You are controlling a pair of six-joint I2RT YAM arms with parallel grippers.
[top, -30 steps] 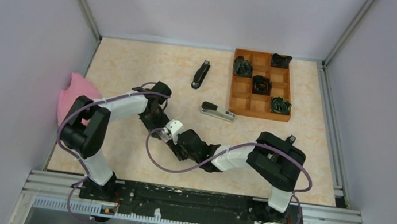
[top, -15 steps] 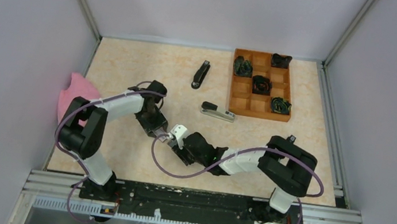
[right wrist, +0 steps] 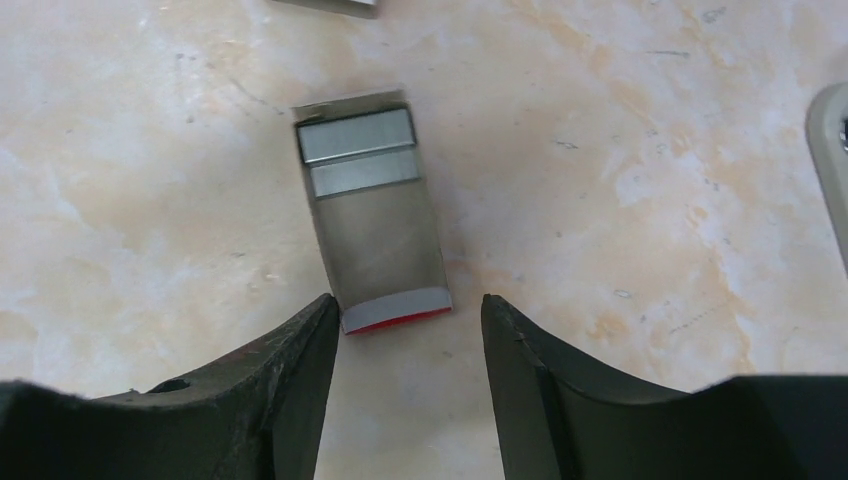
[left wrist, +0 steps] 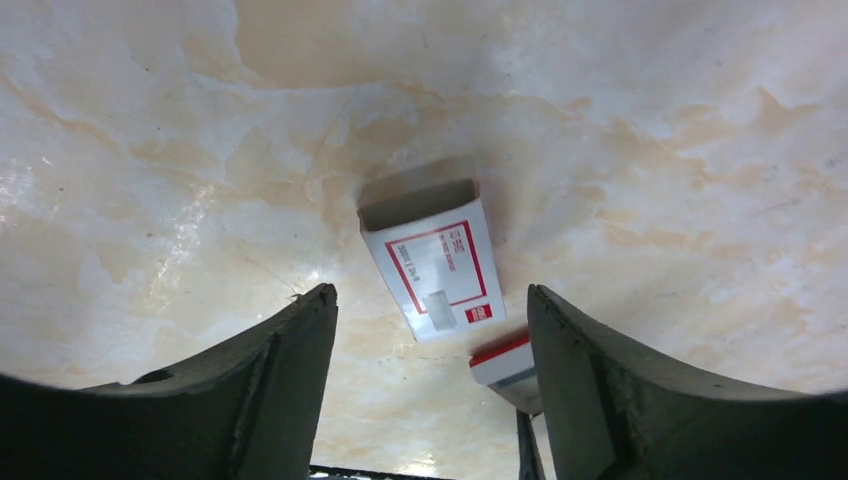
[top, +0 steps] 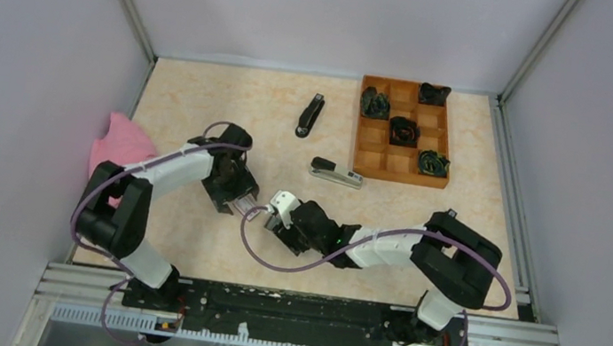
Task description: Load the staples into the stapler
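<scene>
The staples (right wrist: 357,150) are two silvery blocks at the far end of an open grey tray (right wrist: 380,245) with a red-edged near end, flat on the table. My right gripper (right wrist: 410,300) is open just short of that end, holding nothing. The white-and-red box sleeve (left wrist: 435,262) lies empty on the table between the tips of my open left gripper (left wrist: 430,292), untouched. In the top view both grippers (top: 238,206) (top: 273,218) meet mid-table. A grey stapler (top: 336,172) lies just beyond them and a black stapler (top: 310,115) farther back.
A wooden compartment tray (top: 371,159) holding dark bundles stands at the back right. A pink cloth (top: 121,144) lies at the table's left edge. A purple cable loops in front of the right arm. Walls close in three sides.
Both grippers have opened and drawn slightly apart, the left arm to the left and the right arm to the right. The box sleeve and the staple tray now lie separately on the table.
</scene>
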